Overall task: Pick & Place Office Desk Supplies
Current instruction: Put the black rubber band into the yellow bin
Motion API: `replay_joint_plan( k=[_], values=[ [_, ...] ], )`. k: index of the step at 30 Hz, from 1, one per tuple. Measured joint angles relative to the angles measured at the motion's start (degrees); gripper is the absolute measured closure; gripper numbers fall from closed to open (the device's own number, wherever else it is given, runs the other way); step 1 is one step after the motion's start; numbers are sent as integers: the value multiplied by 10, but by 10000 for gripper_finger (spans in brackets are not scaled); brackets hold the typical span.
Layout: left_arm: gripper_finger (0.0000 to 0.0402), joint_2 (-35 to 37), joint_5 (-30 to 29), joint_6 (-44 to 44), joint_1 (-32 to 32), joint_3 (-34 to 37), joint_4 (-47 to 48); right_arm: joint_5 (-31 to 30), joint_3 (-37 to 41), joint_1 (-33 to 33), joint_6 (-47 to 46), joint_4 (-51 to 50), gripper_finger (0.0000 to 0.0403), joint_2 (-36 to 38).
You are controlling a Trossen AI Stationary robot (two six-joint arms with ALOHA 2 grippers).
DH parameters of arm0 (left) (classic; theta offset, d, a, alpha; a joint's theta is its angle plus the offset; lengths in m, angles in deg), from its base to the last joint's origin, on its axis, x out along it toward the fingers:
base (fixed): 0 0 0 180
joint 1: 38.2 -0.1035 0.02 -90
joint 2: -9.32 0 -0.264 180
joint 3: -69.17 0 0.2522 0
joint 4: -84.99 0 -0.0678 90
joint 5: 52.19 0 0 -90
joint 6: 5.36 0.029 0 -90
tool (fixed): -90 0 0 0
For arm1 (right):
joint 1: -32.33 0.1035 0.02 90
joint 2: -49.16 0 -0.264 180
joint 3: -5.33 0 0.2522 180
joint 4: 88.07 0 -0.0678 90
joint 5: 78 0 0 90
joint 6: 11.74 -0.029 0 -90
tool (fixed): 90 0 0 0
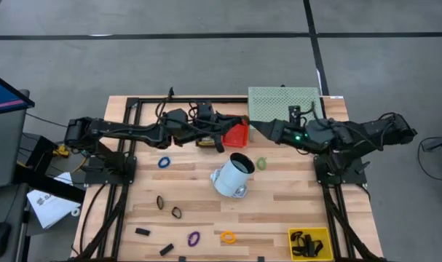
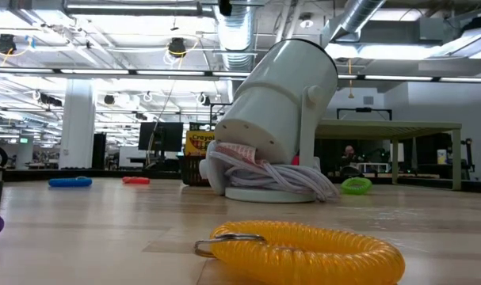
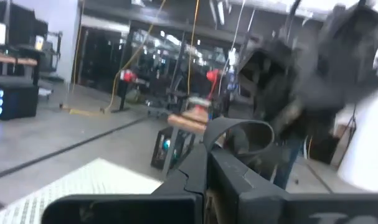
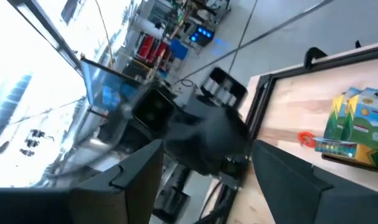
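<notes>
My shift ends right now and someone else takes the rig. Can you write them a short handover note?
Left gripper: shut, at the table's far middle by the red container; any load cannot be told.
Right gripper: open, empty, just right of that container.
Done: some black clips lie in the yellow bin.
Left: blue ring, green ring, orange ring, purple ring, two black rings, two loose clips, crayon box.

Bright overhead ceiling lights [image 2: 177, 46] flood hall; wrist views motion-blurred; low view's near yellow coil [image 2: 303, 252] soft.
</notes>
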Motion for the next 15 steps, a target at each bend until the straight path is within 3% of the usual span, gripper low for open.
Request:
replay_joint_plan(
  k=[8, 15],
  values=[
    [401, -2, -2, 0, -10, -6, 2, 57, 1, -36, 13, 31, 162, -26],
    [401, -2, 6, 0, -9, -6, 7, 59, 1, -49, 25, 39, 164, -26]
  ],
)
